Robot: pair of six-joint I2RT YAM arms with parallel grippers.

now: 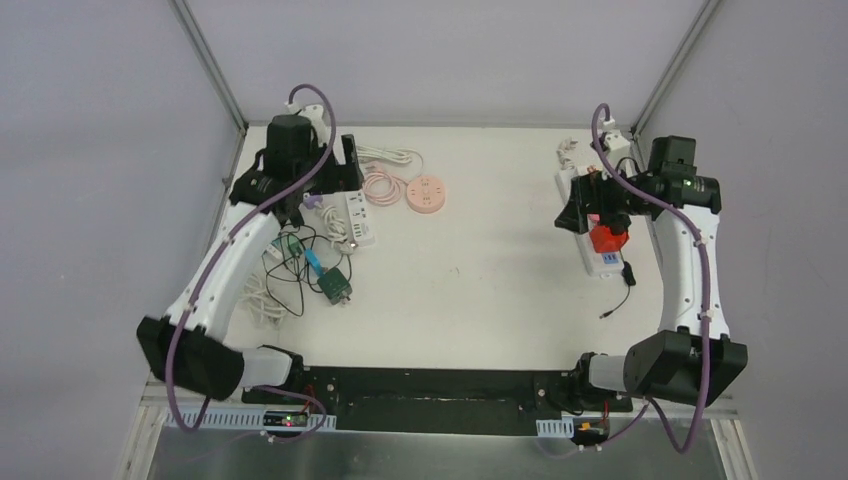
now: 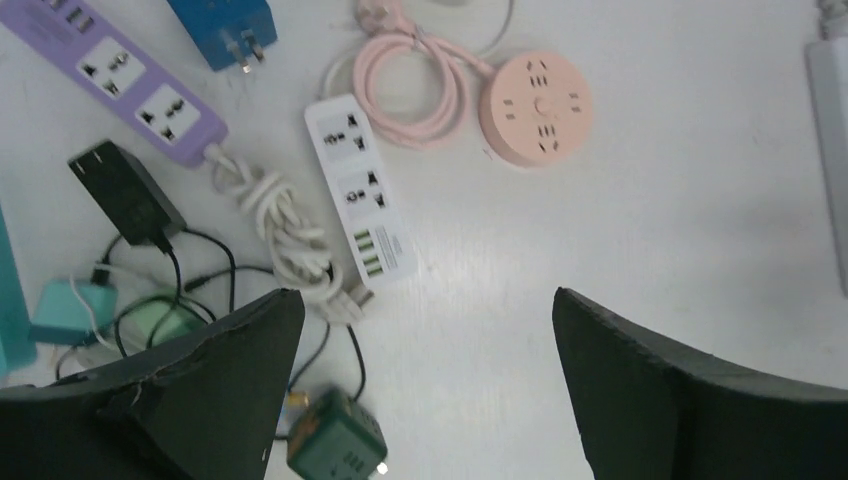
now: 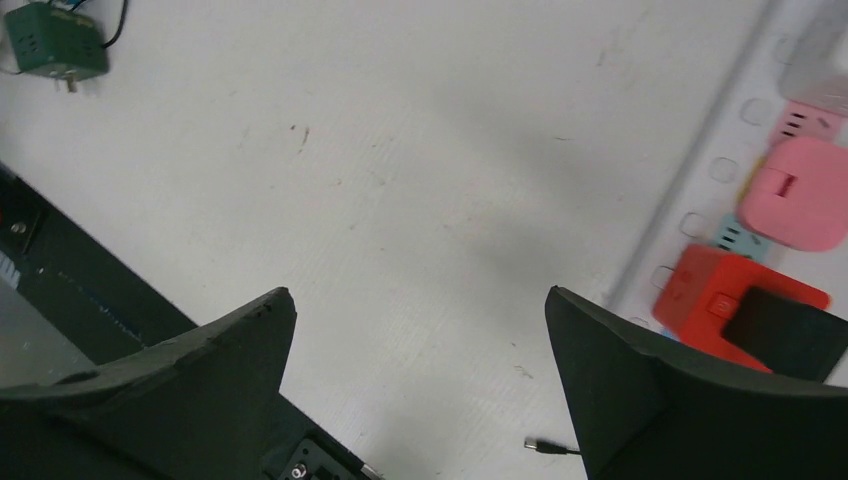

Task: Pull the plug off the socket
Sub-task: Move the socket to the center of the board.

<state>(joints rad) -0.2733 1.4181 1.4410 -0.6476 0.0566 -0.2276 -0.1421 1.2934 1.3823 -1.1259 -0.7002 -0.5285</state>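
Approach step; left gripper [image 2: 425,300], right gripper [image 3: 420,295] jaws wide, empty; next: right straddles red plug [image 3: 700,290] on white strip [image 3: 710,195], clamps, lifts.

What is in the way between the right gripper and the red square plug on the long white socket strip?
Nothing visible. The right gripper is open, and the red square plug sits just beside one of its fingers on the long white socket strip, with a pink plug next to it.
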